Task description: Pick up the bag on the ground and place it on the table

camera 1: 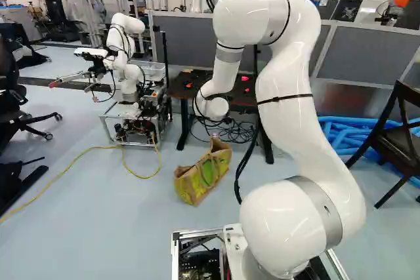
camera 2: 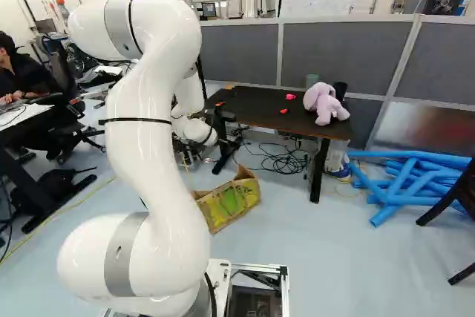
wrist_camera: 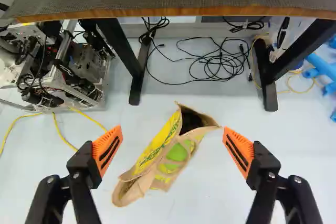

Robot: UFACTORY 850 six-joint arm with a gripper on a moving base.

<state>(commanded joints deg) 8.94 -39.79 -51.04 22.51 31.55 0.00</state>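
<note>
The gripper (wrist_camera: pixel 172 129) spreads its fingers wide; the table (camera 2: pixel 252 111) has the bag (camera 2: pixel 231 201) before it, cables (wrist_camera: pixel 214 70) beneath, tubes (camera 2: pixel 403 177) beside.

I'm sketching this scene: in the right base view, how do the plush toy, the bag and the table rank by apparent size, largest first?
1. Table
2. Bag
3. Plush toy

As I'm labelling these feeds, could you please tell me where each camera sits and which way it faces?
Left base view: on the base, behind-left of the arm, facing ahead; arm shows.
Right base view: behind-right, facing ahead; arm again.
Wrist view: on the wrist, looking along the open pincer at the bag.
Both base views share table, bag and blue tubes.
</note>
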